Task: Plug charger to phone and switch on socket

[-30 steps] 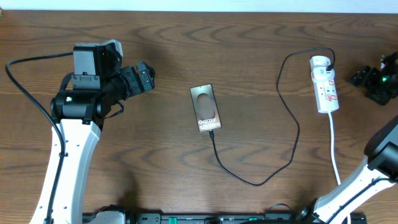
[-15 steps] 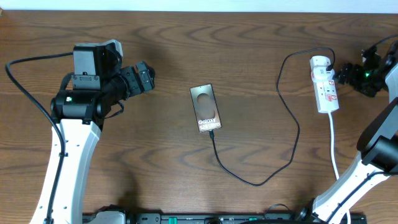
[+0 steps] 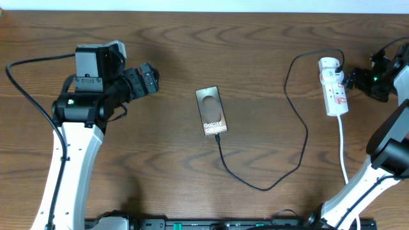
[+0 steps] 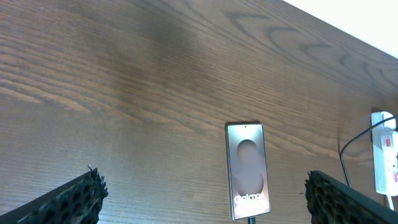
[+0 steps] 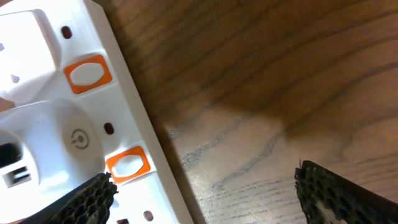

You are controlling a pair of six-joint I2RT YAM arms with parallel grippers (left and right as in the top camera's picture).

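The phone [image 3: 211,111] lies flat mid-table with white "Galaxy" lettering; it also shows in the left wrist view [image 4: 247,170]. The thin black charger cable [image 3: 300,128] runs from the phone's near end, where its connector tip [image 3: 217,135] sits against the phone, loops right and up to the white socket strip [image 3: 333,86]. My right gripper [image 3: 355,78] is open, just right of the strip; in the right wrist view the strip [image 5: 74,118] with orange-red switches [image 5: 127,165] lies under my left finger. My left gripper [image 3: 148,80] is open and empty, far left of the phone.
The strip's white cord [image 3: 344,153] runs down toward the table's front edge. My left arm's thick black cable [image 3: 25,70] curves at the far left. The dark wooden table [image 3: 255,57] ends at a pale far edge.
My right gripper moved slightly left, just beside the socket strip. The left arm, phone and cable have not moved.
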